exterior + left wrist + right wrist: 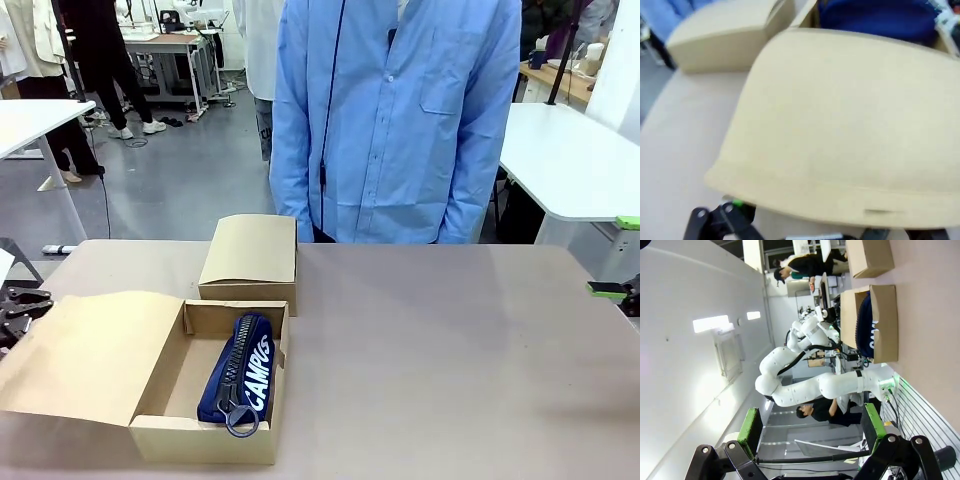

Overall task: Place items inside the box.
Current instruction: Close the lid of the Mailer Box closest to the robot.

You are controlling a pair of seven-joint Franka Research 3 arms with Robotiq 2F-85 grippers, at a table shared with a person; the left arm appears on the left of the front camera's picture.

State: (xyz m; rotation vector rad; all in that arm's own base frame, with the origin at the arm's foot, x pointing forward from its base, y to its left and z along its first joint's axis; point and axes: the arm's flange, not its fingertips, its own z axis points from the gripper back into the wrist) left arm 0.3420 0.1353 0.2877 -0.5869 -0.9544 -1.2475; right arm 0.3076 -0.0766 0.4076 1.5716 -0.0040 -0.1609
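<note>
The box point(160, 425) stands open at the table's front left, its flap lid point(85, 350) laid out to the left. Inside it lies a navy zip pouch point(240, 375) with white lettering. My left gripper point(20, 310) sits at the left edge, just beside the flap. In the left wrist view the flap lid point(850, 125) looms close and blurred over the spread fingers point(715, 220), and the pouch point(875, 17) shows beyond. My right gripper point(610, 290) stays at the far right edge, well away from the box. In its wrist view the green pads point(750, 425) stand wide apart, holding nothing.
A smaller, closed cardboard box point(250, 255) stands right behind the open one. A person in a light blue shirt point(400, 120) stands at the far side. The bare table point(450, 350) stretches across the middle and right.
</note>
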